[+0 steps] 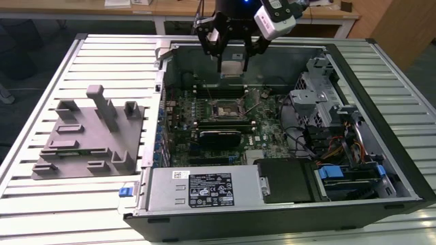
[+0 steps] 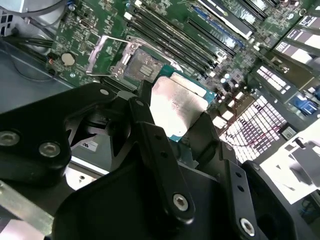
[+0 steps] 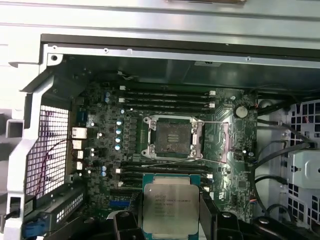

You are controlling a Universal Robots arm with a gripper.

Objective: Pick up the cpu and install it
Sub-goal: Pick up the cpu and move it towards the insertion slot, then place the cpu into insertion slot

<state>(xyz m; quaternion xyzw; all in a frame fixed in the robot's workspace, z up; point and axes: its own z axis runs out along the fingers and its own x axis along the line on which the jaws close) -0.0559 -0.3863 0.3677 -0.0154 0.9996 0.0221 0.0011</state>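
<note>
A: Exterior view first. Found the small flat square cpu [image 1: 232,69] with the shiny silver-grey metal top?

B: Found. Hung in the black gripper [image 1: 232,65] above the open black computer case [image 1: 272,206] on the white slatted tabletop [image 1: 54,204], well apart from the grey moulded plastic tray [image 1: 89,138].

A: Second wrist view?

B: Saw the fingers [image 2: 150,140] clamped on opposite edges of the cpu [image 2: 177,102], with the dark square metal-framed socket [image 2: 137,65] lying open beyond.

A: First wrist view?

B: Showed the cpu [image 3: 170,207] gripped between the fingers [image 3: 125,225], apart from the socket [image 3: 172,137], across the black memory slots [image 3: 165,170].

A: Handling?

B: Judged light, stiff, slick on top and probably fragile underneath. Best held by the edges only, as gripped here.
</note>
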